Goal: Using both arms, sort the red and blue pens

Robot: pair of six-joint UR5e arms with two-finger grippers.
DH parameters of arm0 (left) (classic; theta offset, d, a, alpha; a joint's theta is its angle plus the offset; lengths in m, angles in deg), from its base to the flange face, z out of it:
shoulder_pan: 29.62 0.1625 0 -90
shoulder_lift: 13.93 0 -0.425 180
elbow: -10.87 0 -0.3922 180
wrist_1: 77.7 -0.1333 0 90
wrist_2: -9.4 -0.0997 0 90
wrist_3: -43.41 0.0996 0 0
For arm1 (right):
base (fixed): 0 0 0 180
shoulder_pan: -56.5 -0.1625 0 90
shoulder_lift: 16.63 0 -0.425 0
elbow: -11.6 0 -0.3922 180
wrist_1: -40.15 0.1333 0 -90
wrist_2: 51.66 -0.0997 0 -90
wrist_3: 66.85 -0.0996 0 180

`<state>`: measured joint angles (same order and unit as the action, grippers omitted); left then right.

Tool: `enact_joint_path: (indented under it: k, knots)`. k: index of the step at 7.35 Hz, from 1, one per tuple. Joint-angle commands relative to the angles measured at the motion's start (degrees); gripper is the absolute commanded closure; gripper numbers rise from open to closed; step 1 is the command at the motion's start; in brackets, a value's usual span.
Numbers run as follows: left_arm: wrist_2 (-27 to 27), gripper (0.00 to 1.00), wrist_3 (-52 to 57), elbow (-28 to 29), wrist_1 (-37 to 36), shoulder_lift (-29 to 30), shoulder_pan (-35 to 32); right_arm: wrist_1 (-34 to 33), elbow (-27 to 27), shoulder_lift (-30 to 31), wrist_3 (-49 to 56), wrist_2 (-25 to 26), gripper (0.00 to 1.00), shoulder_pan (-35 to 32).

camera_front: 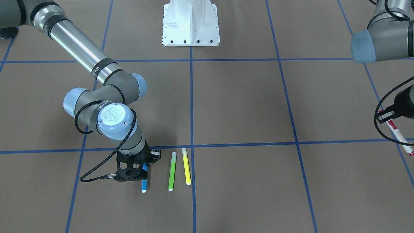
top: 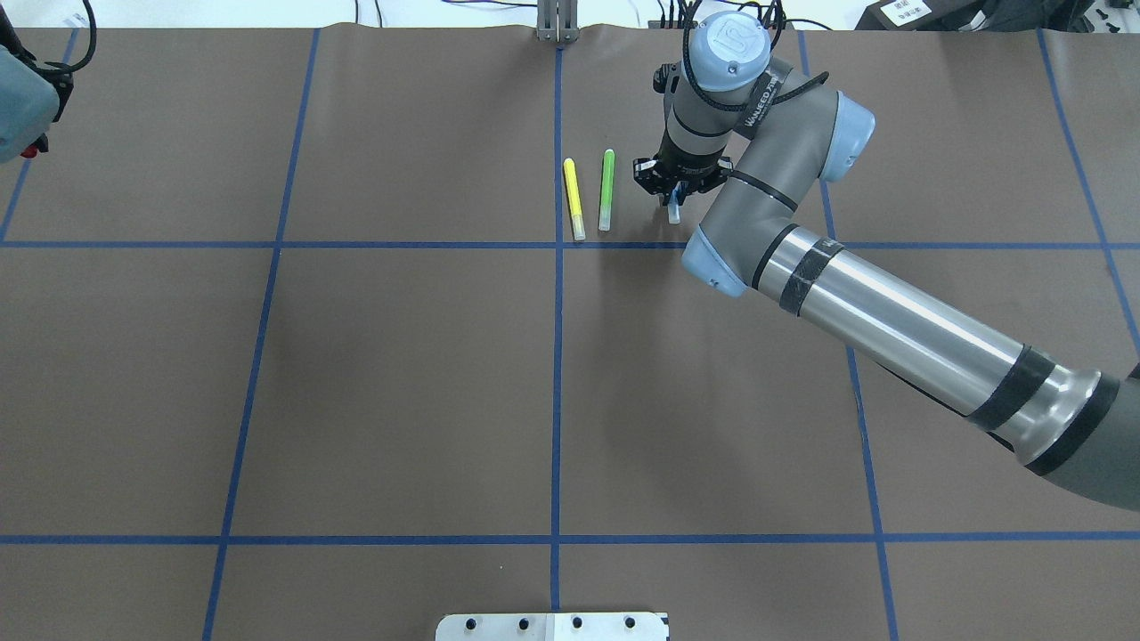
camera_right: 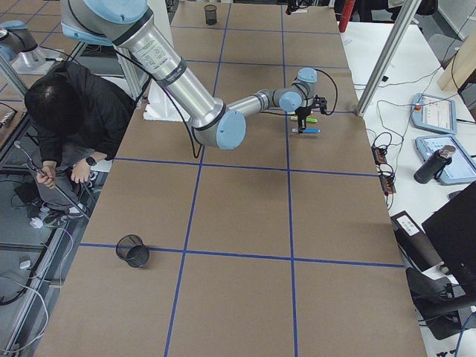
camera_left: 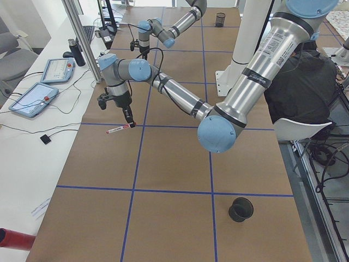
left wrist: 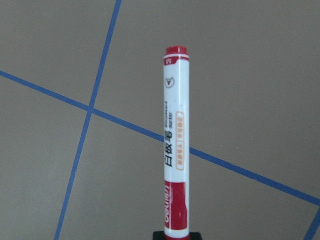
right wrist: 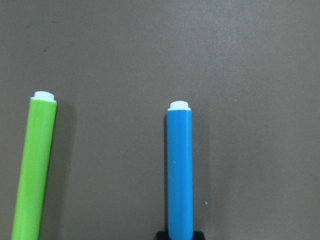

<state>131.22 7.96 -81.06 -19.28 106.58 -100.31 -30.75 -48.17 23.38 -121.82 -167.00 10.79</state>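
- Table in brown paper, crossed by a grid of blue tape lines.
- Grey and silver right arm with pale blue joint caps, stretched far across the table; "UR" logo on its end cap, band lettering too small to read.
- Matching left arm, out at the table's left end.
- Person in a black top, bent over beside the table behind the robot.
- White metal base pedestal between the arms.
- Black mesh cup standing apart near the robot's side.
- Black right gripper, down at the table, jaws narrow around the blue-barrelled marker; white end pointing out, pale cap end on the far side.
- Black left gripper, clamped on the cap end of the white-barrelled marker with red cap, held clear above the table; Chinese characters along the barrel.
- Slim green marker just beside the blue one, parallel, not touching; slim yellow marker next along.
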Motion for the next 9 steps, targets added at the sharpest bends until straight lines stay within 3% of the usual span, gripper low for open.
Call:
enact_joint_path:
  k: [1,5,7,9]
  knots:
    - [-0.09,1.0,0.73,-4.45,-0.07,-4.46,-0.59,-3.25,-2.18,0.07,1.35,-0.59,1.0,-1.31]
    - [-0.7,1.0,14.35,-16.23,-4.28,-19.12,-5.16,-12.05,-7.28,1.55,4.25,0.65,1.0,-4.81]
    - [-0.79,1.0,17.16,-22.21,-4.28,-31.15,-6.38,-12.24,-10.8,5.94,9.95,0.82,1.0,-8.41]
    - [-0.1,1.0,17.0,-24.53,-4.55,-38.82,-9.97,-19.92,-13.17,7.19,23.87,1.34,1.0,-12.98]
